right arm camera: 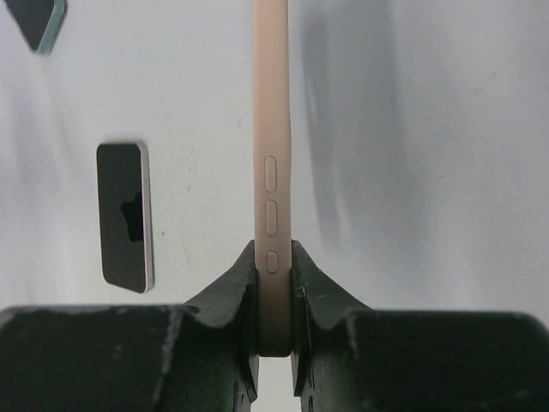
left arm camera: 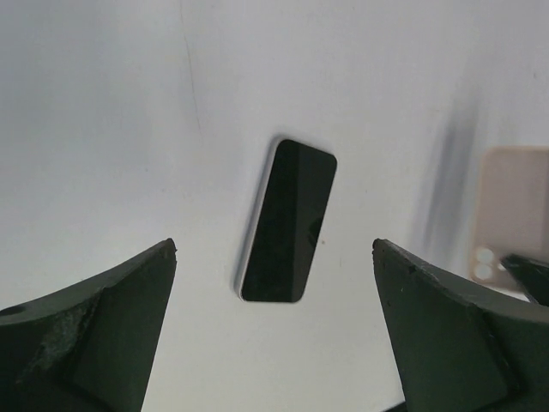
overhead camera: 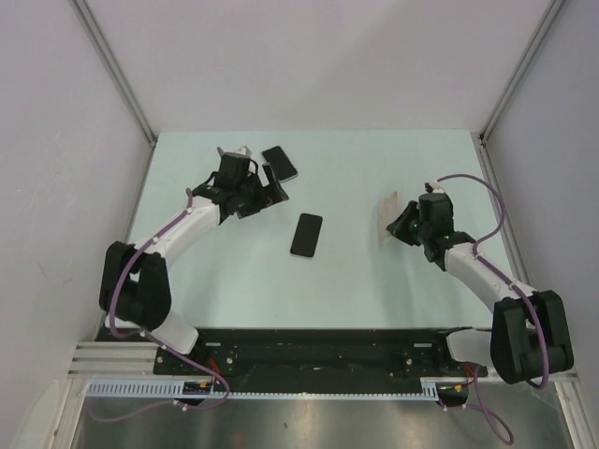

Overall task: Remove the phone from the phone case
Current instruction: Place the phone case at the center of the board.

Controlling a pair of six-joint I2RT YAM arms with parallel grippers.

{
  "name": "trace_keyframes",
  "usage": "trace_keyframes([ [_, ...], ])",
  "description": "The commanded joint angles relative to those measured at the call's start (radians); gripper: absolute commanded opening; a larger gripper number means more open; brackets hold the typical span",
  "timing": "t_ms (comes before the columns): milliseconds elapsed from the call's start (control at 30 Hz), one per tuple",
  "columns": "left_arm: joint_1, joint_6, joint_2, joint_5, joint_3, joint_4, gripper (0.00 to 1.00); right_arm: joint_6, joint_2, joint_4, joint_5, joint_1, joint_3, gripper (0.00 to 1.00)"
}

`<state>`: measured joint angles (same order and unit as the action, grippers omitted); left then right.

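A bare black phone (overhead camera: pixel 306 234) with a silver edge lies flat mid-table; it also shows in the left wrist view (left arm camera: pixel 287 221) and the right wrist view (right arm camera: pixel 126 216). My right gripper (overhead camera: pixel 401 224) is shut on a beige phone case (overhead camera: pixel 387 219) and holds it on edge above the table. In the right wrist view the case (right arm camera: pixel 273 154) stands edge-on between my fingers (right arm camera: pixel 274 257), side buttons showing. I cannot tell if it holds anything. My left gripper (overhead camera: pixel 270 194) is open and empty (left arm camera: pixel 273 243), above the table short of the black phone. The case's back (left arm camera: pixel 515 215) shows at far right.
A second dark phone (overhead camera: pixel 279 163) with a teal edge lies at the back left, just beyond my left gripper; it also shows in the right wrist view (right arm camera: pixel 39 21). White walls stand on three sides of the pale green table (overhead camera: pixel 374 281).
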<state>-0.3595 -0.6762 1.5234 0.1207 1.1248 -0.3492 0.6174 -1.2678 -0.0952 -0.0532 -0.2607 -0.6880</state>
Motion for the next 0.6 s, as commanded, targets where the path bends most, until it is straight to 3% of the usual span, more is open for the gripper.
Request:
trace_keyframes([
  [0,0.004,0.053,0.119,-0.159,0.143,-0.030,1.00,-0.038,0.050,0.022,-0.080,0.084,0.015,0.02],
  [433,-0.021,0.132,0.564,-0.289,0.714,-0.286,1.00,-0.050,0.096,0.020,-0.146,0.241,0.076,0.13],
  [567,-0.021,0.151,0.688,-0.342,0.881,-0.349,1.00,-0.038,0.077,0.014,-0.148,0.253,0.077,0.82],
])
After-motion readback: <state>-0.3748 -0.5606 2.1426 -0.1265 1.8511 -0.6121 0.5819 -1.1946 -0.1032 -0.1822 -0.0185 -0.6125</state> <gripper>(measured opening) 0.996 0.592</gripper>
